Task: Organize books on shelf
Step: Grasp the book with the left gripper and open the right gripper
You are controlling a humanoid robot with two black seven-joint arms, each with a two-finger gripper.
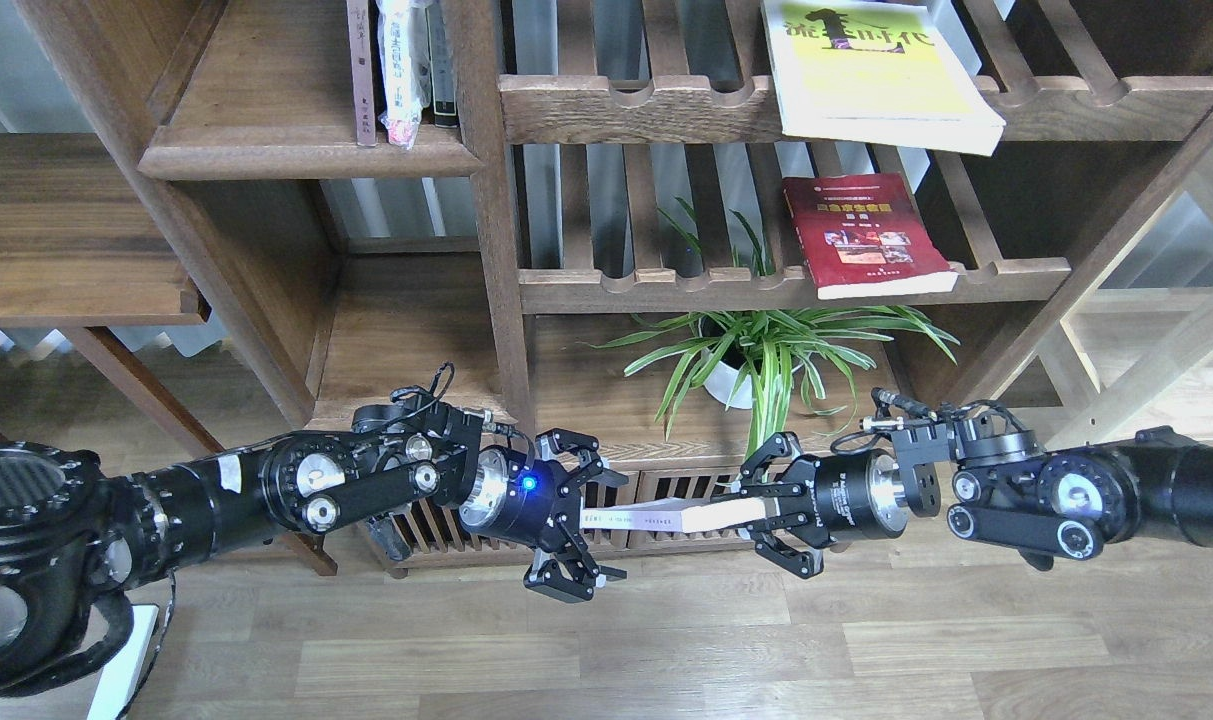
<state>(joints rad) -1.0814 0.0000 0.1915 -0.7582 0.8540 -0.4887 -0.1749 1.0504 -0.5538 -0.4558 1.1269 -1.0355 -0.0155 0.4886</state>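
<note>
The pale lavender-white book (656, 517) hangs level in the air between my two grippers, low in front of the bookcase. My right gripper (758, 512) is shut on its right end. My left gripper (581, 522) is open, its fingers spread above and below the book's left end. The yellow-green book (871, 75) lies flat on the upper slatted rack. The red book (866, 235) lies flat on the lower slatted rack. The solid dark-brown shelf (306, 155) is at the upper left, with several books (398, 70) standing at its right end.
A potted green plant (756, 350) stands on the board just behind my grippers. A low slatted cabinet (446, 515) sits behind my left gripper. A pale light-wood unit (1156, 350) is at the right. Wood floor (666, 650) lies below.
</note>
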